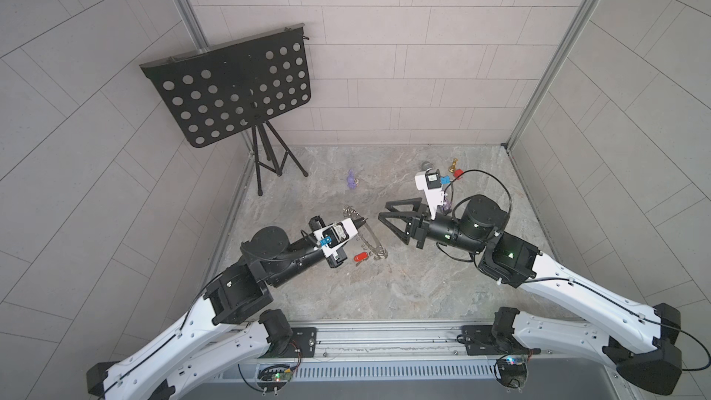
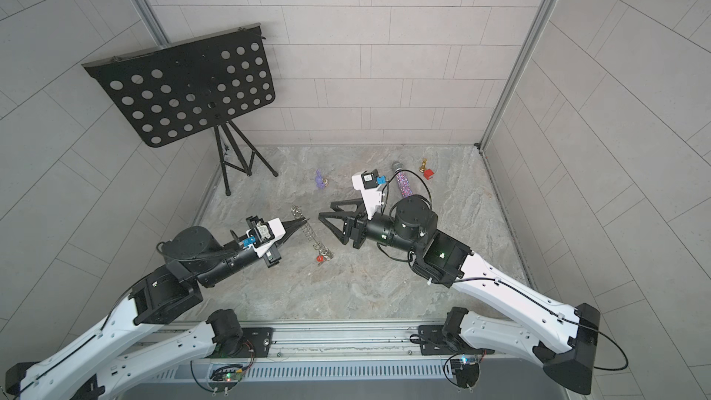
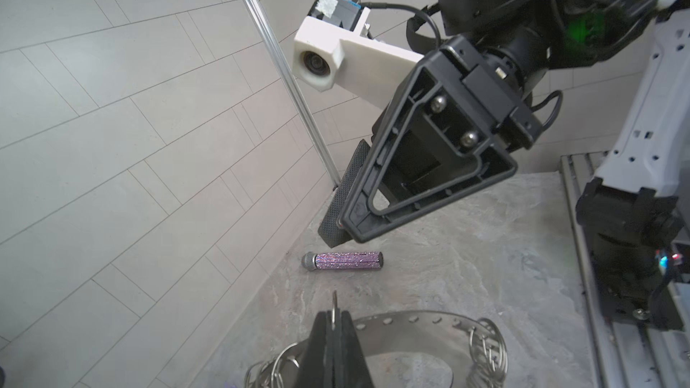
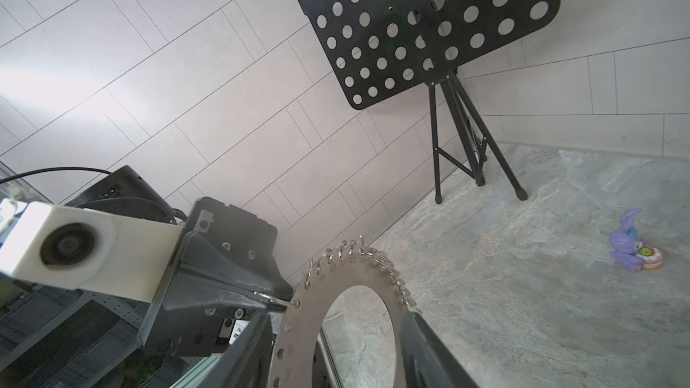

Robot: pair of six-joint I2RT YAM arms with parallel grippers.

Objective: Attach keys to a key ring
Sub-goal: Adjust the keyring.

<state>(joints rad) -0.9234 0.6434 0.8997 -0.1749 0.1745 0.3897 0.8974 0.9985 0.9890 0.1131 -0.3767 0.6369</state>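
Clock read in a top view, 12 toward the back wall. Nearest is the key point(image 1: 360, 257) with its red tag, flat on the worktop point(image 1: 423, 282). It sits at the 6 o'clock end of the key ring point(image 1: 370, 239), just beside the wire loops; cannot tell if it is hooked on.

The key ring stands on edge, tilted, running 11 to 5 o'clock. The left pincer point(image 1: 363, 221) is clenched, nipping one wire loop on the ring's rim from the 9 o'clock side. The left wrist view shows thin wire pinched between its fingers point(image 3: 345, 352). The key is at 6 o'clock from this pincer, near, not touching.

The right pincer point(image 1: 384, 211) is released, jaws spread, nothing between them. It sits at 2 o'clock of the ring, tips facing it, apart. The key is at 7 o'clock from it, farther off.

- Purple rabbit point(image 1: 351, 180): 12 o'clock.
- Glitter microphone point(image 2: 404, 180), gold chess piece point(image 1: 454, 165), red cube point(image 1: 458, 174): 1 o'clock.
- Music stand point(image 1: 231, 86): 11 o'clock, back corner.
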